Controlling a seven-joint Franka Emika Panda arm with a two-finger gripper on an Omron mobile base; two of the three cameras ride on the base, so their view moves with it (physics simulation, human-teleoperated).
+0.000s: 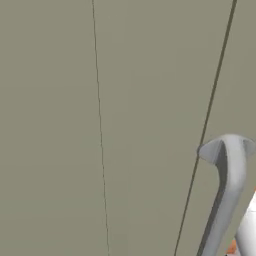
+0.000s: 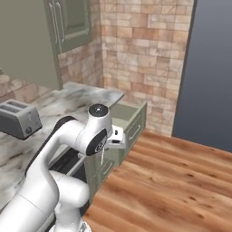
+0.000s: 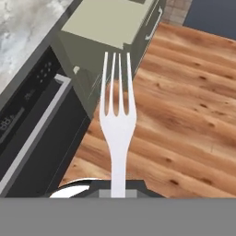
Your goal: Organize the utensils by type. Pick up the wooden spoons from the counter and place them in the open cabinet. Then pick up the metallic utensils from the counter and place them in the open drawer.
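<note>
My gripper (image 3: 118, 186) is shut on the handle of a thin white fork (image 3: 117, 115), one of the metallic utensils. Its tines point toward the open drawer (image 3: 110, 25). In the right base view the gripper (image 2: 113, 139) hangs over the floor just in front of the olive-green open drawer (image 2: 131, 115), with the fork (image 2: 102, 156) dangling below the hand. The marbled counter (image 2: 68, 97) lies to the left. The cabinet door (image 1: 125, 125) with its silver bar handle (image 1: 227, 190) stands very close in the left base view. An orange-brown sliver (image 1: 232, 247) at its bottom edge is too small to identify.
A grey toaster (image 2: 18, 118) stands on the counter at left. A black appliance front (image 3: 32, 129) with a bar handle sits under the counter beside the drawer. Wooden floor (image 2: 172, 181) spreads to the right, with a dark tall panel (image 2: 210, 68) behind it.
</note>
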